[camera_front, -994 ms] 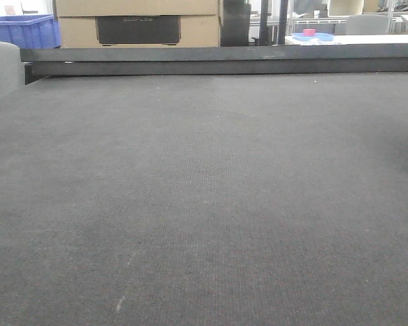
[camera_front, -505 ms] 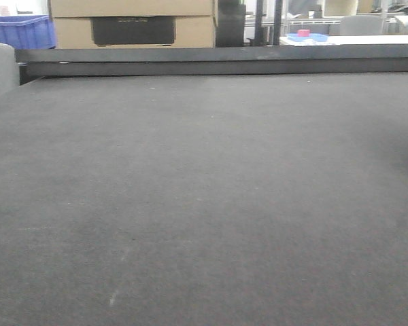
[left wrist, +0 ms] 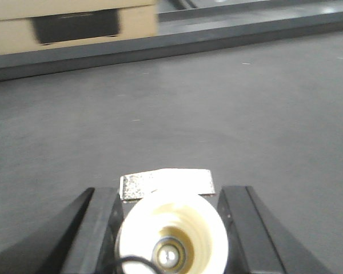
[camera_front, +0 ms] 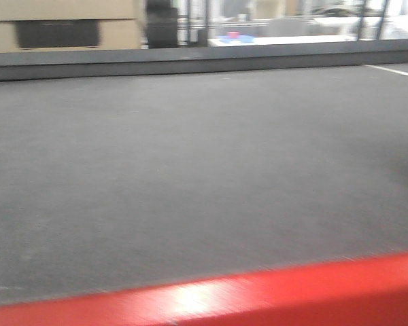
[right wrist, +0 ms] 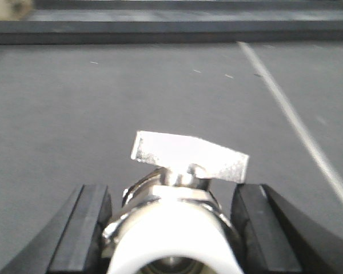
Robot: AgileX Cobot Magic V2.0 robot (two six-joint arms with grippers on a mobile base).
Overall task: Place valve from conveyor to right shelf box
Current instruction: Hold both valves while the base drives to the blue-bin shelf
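Observation:
The conveyor's dark grey belt [camera_front: 190, 156] fills the front view, with its red frame [camera_front: 258, 292] along the bottom edge. Neither gripper shows there. In the left wrist view my left gripper [left wrist: 170, 197] is shut on a valve [left wrist: 171, 234] with a cream round end and a silver handle [left wrist: 167, 184], held just over the belt [left wrist: 217, 103]. In the right wrist view my right gripper [right wrist: 171, 197] is shut on a silver valve [right wrist: 174, 228] with a white end and a flat butterfly handle [right wrist: 188, 155]. The right shelf box is out of view.
A dark rail [camera_front: 190, 61] runs along the belt's far edge. Behind it stand a cardboard box [camera_front: 61, 27] and a white table [camera_front: 285, 41] with a small blue and pink thing. A white line [right wrist: 291, 114] crosses the belt on the right.
The front view has pulled back and swung right: the background has slid left and the red frame has come into view at the bottom. The picture is blurred by motion.

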